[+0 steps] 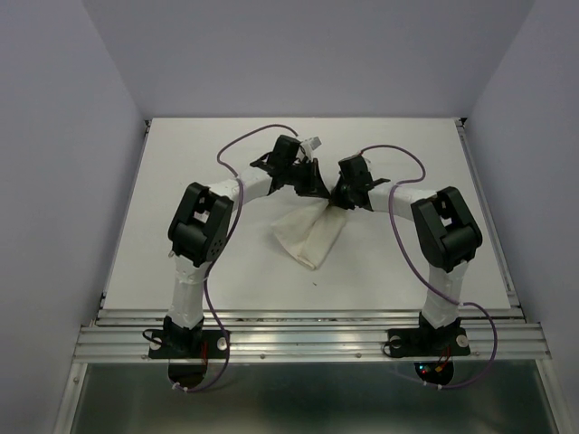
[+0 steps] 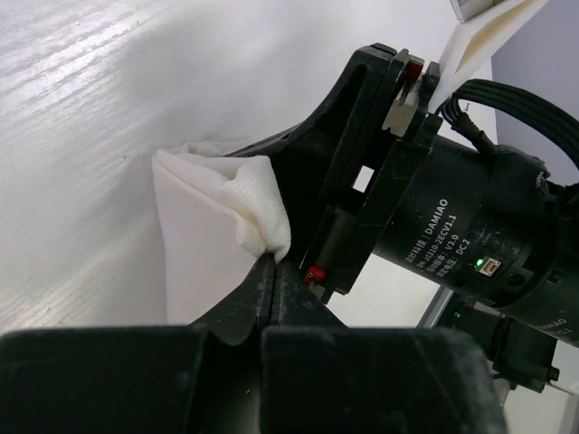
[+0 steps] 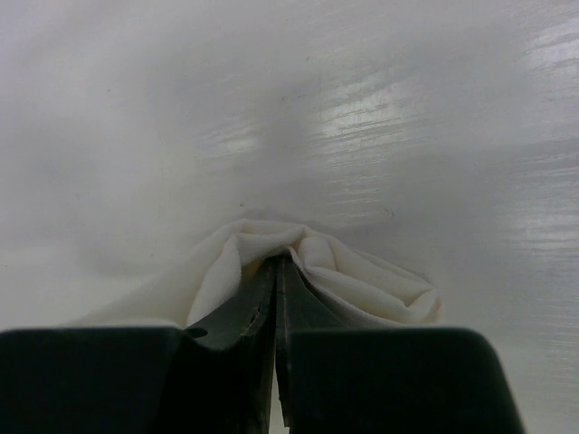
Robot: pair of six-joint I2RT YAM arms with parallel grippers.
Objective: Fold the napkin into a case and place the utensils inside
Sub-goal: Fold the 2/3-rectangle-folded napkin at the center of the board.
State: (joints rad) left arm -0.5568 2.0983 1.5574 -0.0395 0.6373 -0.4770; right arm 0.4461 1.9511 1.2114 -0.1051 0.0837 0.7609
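Note:
The white napkin [image 1: 308,233] hangs bunched in the middle of the table, its upper edge lifted between the two arms. My left gripper [image 1: 316,192] is shut on one top corner of the napkin [image 2: 258,206], the cloth puffing out at the tips [image 2: 273,258]. My right gripper [image 1: 336,195] is shut on the other part of the top edge, with the napkin [image 3: 362,280] folded around its closed fingertips [image 3: 276,262]. The two grippers are close together, almost touching. The right arm's wrist motor [image 2: 452,217] fills the right part of the left wrist view. No utensils are in view.
White tabletop [image 1: 181,226] with grey walls on three sides. An aluminium rail [image 1: 308,339] runs along the near edge where both arm bases are bolted. Purple cables [image 1: 253,136] loop above the arms.

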